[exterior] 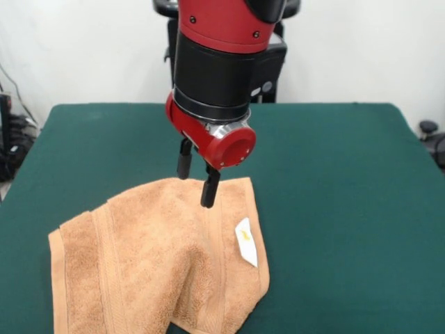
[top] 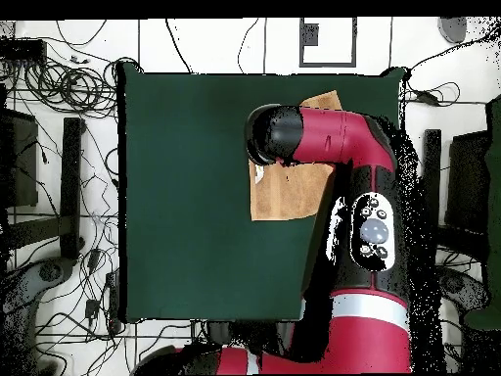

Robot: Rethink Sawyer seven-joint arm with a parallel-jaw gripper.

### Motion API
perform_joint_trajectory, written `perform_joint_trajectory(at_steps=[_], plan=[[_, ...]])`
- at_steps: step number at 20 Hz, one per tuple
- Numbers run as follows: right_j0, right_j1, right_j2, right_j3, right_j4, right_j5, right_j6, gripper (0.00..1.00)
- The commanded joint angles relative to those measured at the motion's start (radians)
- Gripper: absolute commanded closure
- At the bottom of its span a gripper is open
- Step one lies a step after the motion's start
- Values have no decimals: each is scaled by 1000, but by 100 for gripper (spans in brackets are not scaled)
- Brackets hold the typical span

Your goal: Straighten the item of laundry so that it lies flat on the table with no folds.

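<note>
hovering over the towel's (exterior: pixel 160 268) far edge, the gripper (exterior: pixel 197 184) hangs with its two black fingers (exterior: pixel 209 189) parted and nothing between them, tips well above the cloth and not touching it. the towel spreads from there toward the camera side of the table (exterior: pixel 348 209), rumpled, with a fold running down its middle and the white label (exterior: pixel 247 241) near one side edge. any straightening pull, i judge, would go outward from that fold.
</note>
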Motion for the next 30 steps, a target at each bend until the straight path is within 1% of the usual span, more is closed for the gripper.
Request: perform_joint_trajectory(at_steps=[1,18,30], plan=[[16,74,27,58,11,80,28,0],[4,87,21,50,-4,55,-3,0],[9,81,19,57,-9,49,-2,0]])
